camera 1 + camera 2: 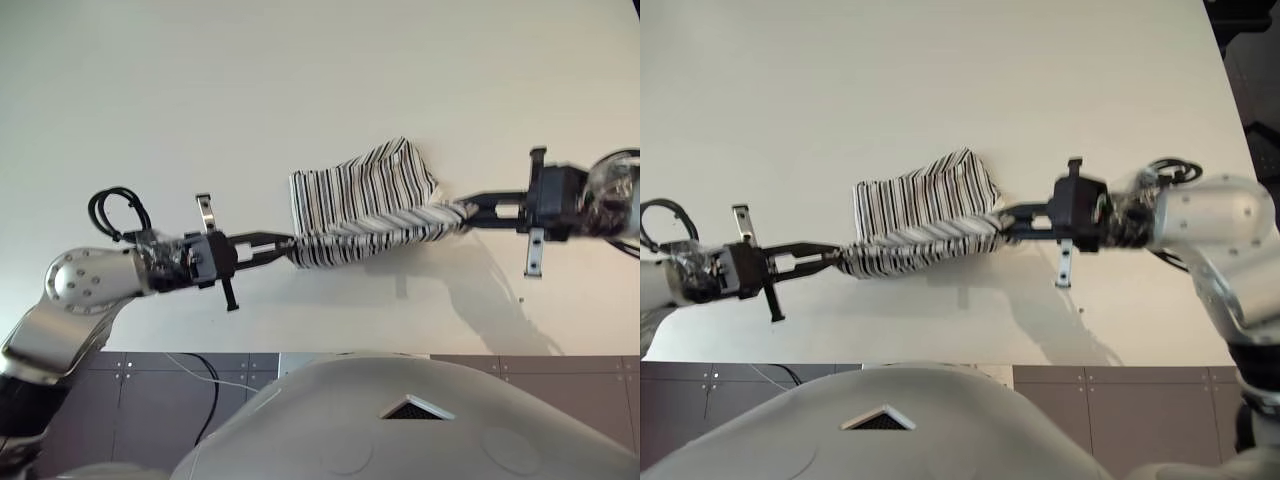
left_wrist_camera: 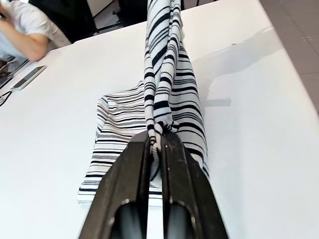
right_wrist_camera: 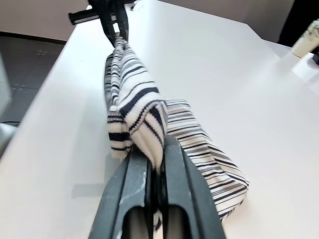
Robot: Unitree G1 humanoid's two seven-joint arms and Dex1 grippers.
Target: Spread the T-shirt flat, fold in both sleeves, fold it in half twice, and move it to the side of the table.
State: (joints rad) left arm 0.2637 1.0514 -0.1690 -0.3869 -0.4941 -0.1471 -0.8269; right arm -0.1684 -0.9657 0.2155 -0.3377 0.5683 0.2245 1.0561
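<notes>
The black-and-white striped T-shirt (image 1: 362,200) is bunched and stretched between my two grippers above the white table (image 1: 300,80). Its near edge is pulled taut into a band, while the rest droops onto the table behind. My left gripper (image 1: 290,246) is shut on the shirt's left end (image 2: 155,133). At the right end (image 3: 142,124) my right gripper (image 1: 466,211) is shut on the cloth too. In the right wrist view the left gripper (image 3: 117,31) shows at the far end of the shirt (image 3: 199,144).
The table's near edge (image 1: 300,350) runs just below both arms. Small flat items (image 2: 27,77) lie by the table's far edge. A pale object (image 3: 305,45) stands near a far corner. Open tabletop lies beyond the shirt.
</notes>
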